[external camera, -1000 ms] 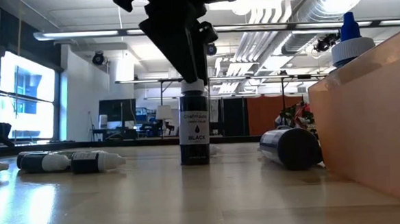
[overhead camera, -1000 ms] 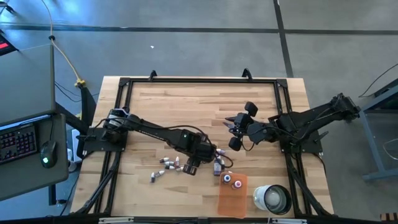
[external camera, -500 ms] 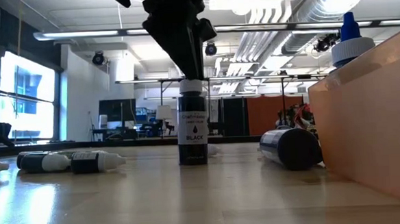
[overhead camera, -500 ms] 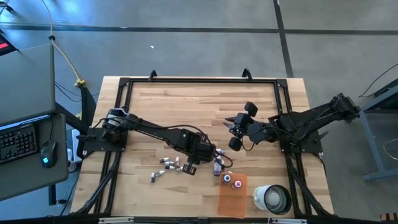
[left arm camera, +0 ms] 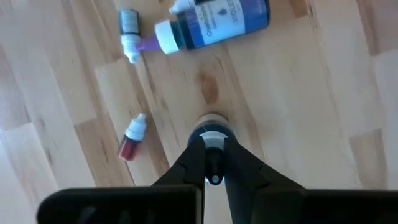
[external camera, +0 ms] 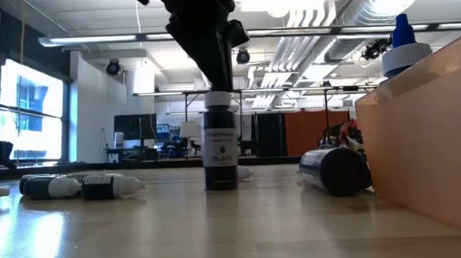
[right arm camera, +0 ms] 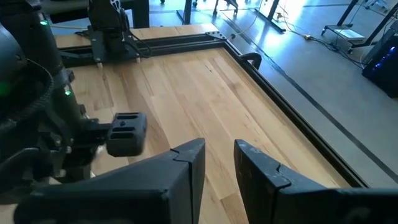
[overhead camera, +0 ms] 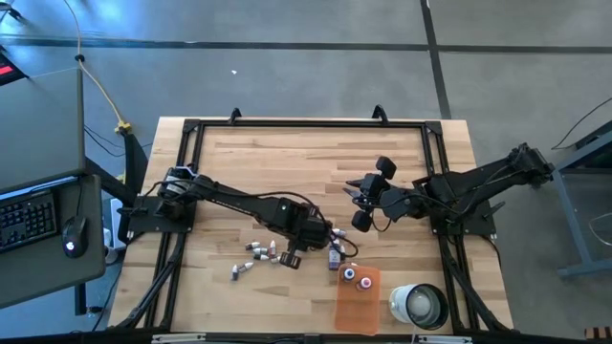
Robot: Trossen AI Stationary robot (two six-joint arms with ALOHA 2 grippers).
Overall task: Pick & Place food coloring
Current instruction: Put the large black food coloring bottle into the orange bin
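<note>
The black food coloring bottle (external camera: 220,149) stands upright on the table (overhead camera: 287,162), and the left gripper (left arm camera: 213,165) has its jaws closed narrowly on the bottle's cap from above — the pinch shows plainly in the left wrist view, where the two dark fingers meet over the round top. The bottle's base looks to be on the wood, so I judge the grasp made and the lift not yet begun.

Two bottles already stand in the orange tray (overhead camera: 359,306), a blue-capped one (overhead camera: 349,274) and a red-capped one (overhead camera: 364,282), at its 12 o'clock end. That is the done part, as far as I can judge. Left to move: the held bottle, a larger violet bottle (left arm camera: 214,23) lying on its side just beside the gripper, and a loose cluster of small bottles (overhead camera: 258,253) lying flat at about 9 o'clock from the gripper, with one more (overhead camera: 236,270) a little apart toward 8 o'clock. Most of the work is ahead.

The tray lies at roughly 4 o'clock from the held bottle, near it. The violet bottle lies between the two — a carry kept low could knock it, so the lift wants height first. A white round cup (overhead camera: 418,304) sits just beside the tray at 3 o'clock, clear of the path.

The right gripper (right arm camera: 219,155) waits above the table at 12 o'clock from the tray, jaws narrowly parted, holding nothing.
</note>
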